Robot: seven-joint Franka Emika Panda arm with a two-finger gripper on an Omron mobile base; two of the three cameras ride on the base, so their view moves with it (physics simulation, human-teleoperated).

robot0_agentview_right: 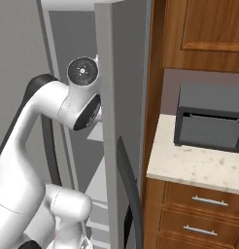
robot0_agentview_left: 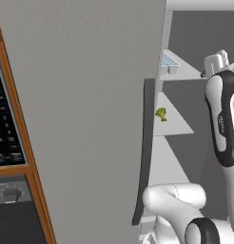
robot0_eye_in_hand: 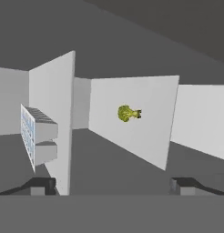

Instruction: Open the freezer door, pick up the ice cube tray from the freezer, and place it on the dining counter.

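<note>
One ice cube tray (robot0_eye_in_hand: 37, 136) left of end effector (robot0_eye_in_hand: 114, 185)

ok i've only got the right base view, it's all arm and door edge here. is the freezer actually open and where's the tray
observer: yes. The left base view shows the freezer door standing open, and the ice cube tray sits on an upper shelf inside.
operator: anything else in there
observer: a small green broccoli piece, on the shelf below the tray.
operator: jaws on the tray yet
observer: no. In the hand view the jaws are open with nothing between them. The tray is off to one side of that view, apart from them.
</note>
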